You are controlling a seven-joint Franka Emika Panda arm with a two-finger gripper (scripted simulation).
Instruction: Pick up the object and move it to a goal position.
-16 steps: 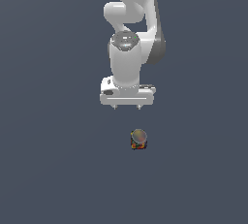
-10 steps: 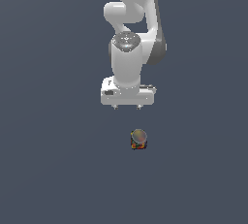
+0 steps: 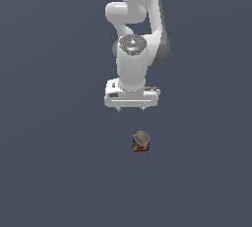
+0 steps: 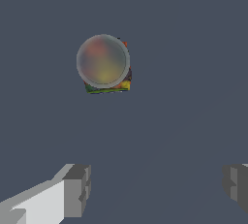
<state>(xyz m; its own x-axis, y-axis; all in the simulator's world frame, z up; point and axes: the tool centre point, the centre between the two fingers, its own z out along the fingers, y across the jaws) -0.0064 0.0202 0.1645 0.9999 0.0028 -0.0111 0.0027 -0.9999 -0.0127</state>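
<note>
The object (image 3: 141, 141) is a tiny can-like item with a grey-tan round top and a dark body with red, orange and green patches. It stands upright on the dark grey floor. In the wrist view the object (image 4: 103, 63) shows from above, with its round top facing the camera. My gripper (image 3: 130, 109) hangs from the white arm above the floor, apart from the object and nearer the arm's base. The gripper (image 4: 155, 185) is open and empty, its two fingers (image 4: 76, 189) spread far wider than the object.
The white Panda arm (image 3: 134, 34) rises behind the gripper in the exterior view. The floor (image 3: 49, 162) is a plain dark grey surface with no other objects in view.
The gripper has moved a little toward the object and slightly lower in the exterior view. The object has not moved.
</note>
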